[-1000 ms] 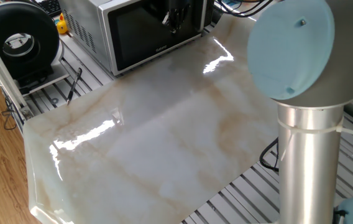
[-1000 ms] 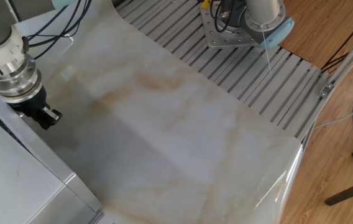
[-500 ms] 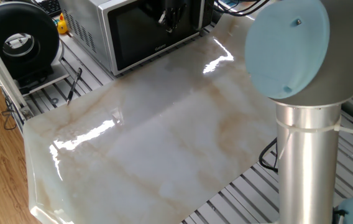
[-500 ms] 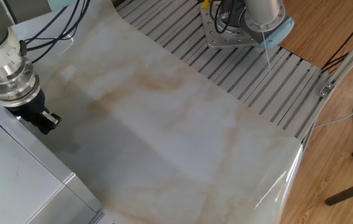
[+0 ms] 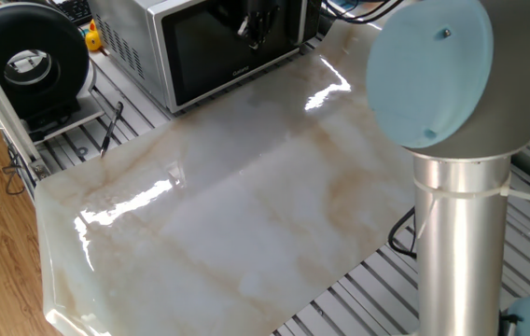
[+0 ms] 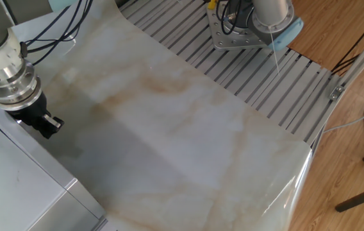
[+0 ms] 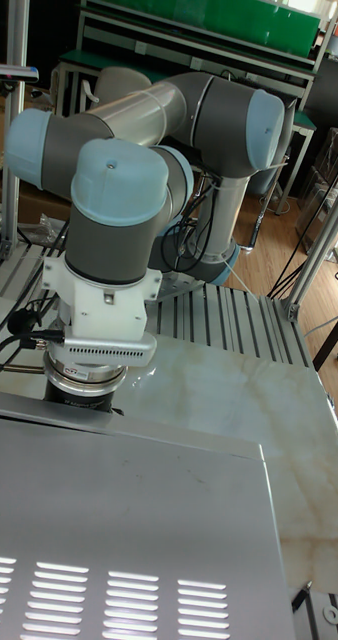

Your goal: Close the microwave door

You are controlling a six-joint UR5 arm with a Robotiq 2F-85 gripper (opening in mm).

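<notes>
The microwave [image 5: 204, 42] stands at the far edge of the table [image 5: 246, 196], near its far left corner as the fixed view with the fan shows it. Its door [image 5: 223, 51] stands slightly ajar from the housing; a dark gap shows along its top edge. Judgement: the door is very nearly shut, and the task is at its final pressing stage.

The end effector [image 5: 254, 26] sits directly in front of the dark glass, near the door's upper right part. In the other fixed view the end effector [image 6: 43, 123] points at the front face just beside the top edge of the housing. Contact with the glass cannot be confirmed from any view. The fingers are together. Nothing is seen held between them.

In the tall view the arm's wrist [image 7: 99, 330] hangs just beyond the microwave's top panel [image 7: 129, 520]; the fingers are hidden behind that panel.

A round black fan [image 5: 27, 61] stands to the left of the microwave, apart from it.

Next move, as a judgement: a short push straight into the glass on the side away from the hinge is needed. Then retract straight back from the door, clear of the glass.
</notes>
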